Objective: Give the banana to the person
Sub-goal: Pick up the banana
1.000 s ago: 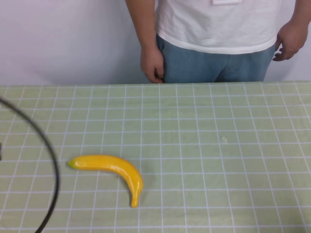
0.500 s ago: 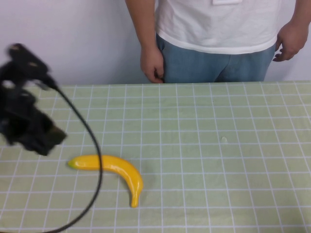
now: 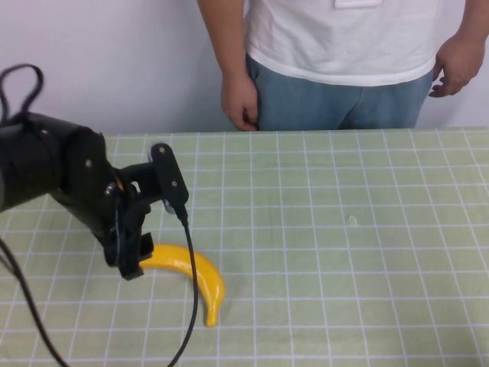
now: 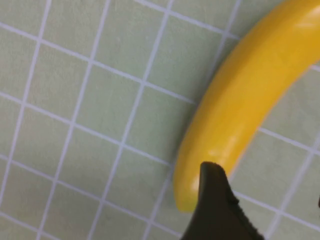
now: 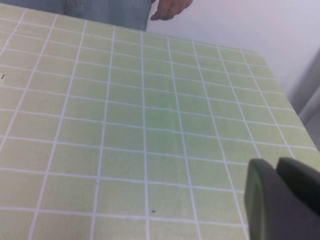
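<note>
We see a tabletop covered in a pale green cloth ruled with a grid of thin white lines. Behind its far edge stands a plain white wall, bare and evenly lit. The light is soft and diffuse, casting only faint shadows. In the right wrist view, the tabletop's corner meets the same white wall.

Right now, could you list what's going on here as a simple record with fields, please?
Object: glossy yellow curved banana, lying on the green checked tablecloth
Left hand: low over the banana's left end; one dark finger beside its tip
Right hand: only seen in its own wrist view, above bare cloth
Person in white T-shirt and blue jeans: standing behind the far table edge, arms down
Handover: not started
</note>
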Controlling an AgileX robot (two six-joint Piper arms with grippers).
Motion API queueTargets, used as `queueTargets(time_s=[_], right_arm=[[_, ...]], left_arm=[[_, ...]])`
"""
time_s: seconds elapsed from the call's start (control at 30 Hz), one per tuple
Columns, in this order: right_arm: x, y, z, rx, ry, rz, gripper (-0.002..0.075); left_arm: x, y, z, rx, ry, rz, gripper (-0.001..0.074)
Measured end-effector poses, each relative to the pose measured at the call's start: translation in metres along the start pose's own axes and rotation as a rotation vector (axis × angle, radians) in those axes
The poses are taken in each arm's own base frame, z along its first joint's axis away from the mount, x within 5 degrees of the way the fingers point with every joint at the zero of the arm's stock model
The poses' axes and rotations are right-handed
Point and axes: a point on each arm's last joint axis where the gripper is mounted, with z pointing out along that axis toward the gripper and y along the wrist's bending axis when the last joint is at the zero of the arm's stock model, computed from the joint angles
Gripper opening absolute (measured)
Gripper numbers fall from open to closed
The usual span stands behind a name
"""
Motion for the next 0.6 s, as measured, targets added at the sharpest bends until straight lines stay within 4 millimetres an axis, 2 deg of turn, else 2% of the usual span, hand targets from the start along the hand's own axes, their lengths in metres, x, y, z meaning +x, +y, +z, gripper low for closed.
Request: queueTargets(time_s=[0.27, 0.47, 0.6], right_arm=[[0.0, 0.0, 0.0, 0.0, 0.0, 0.0, -0.0008], [0.0, 0.0, 0.0, 0.0, 0.0, 0.0, -0.0008], [0.0, 0.0, 0.0, 0.0, 0.0, 0.0, -0.0008]], left_arm=[[-0.003, 0.003, 0.025, -0.003, -0.004, -0.08, 0.0382], [0.0, -0.001, 0.037, 0.052, 0.039, -0.085, 0.0488], [0.001, -0.001, 0.044, 0.05, 0.057, -0.063, 0.0525]])
